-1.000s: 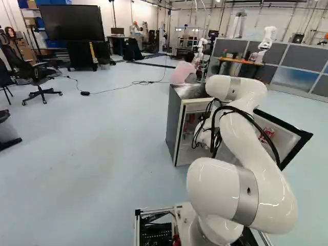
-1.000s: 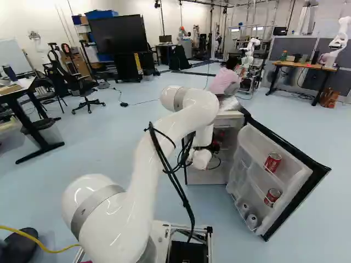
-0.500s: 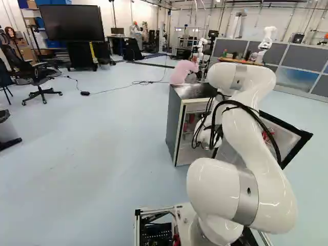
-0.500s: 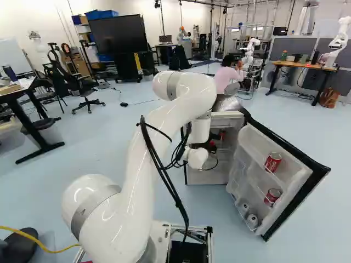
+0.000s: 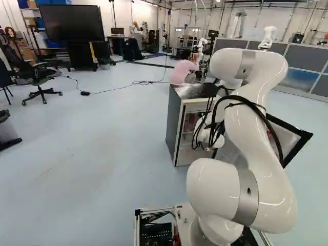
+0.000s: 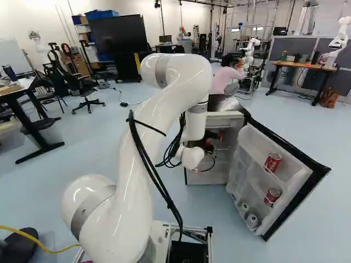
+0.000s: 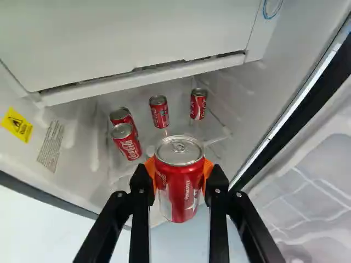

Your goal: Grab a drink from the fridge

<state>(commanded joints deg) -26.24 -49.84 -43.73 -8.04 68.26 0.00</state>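
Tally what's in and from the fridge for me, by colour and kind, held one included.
Red can in the gripper: 1
Red cans inside the fridge: 4
Red cans in the door: 2
Pale round-ended items, door, kind unclear: 2
Total visible: 9

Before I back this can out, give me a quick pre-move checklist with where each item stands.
1. Grip: ok, gripper shut on the red can, an orange pad on either side.
2. Can upright: ok, lid up.
3. Fridge door swung open: ok.
4. Four cans behind it standing: ok.
5. Clearance between wrist and fridge walls: cannot tell.
6. Space behind the arm: cannot tell, outside the views.
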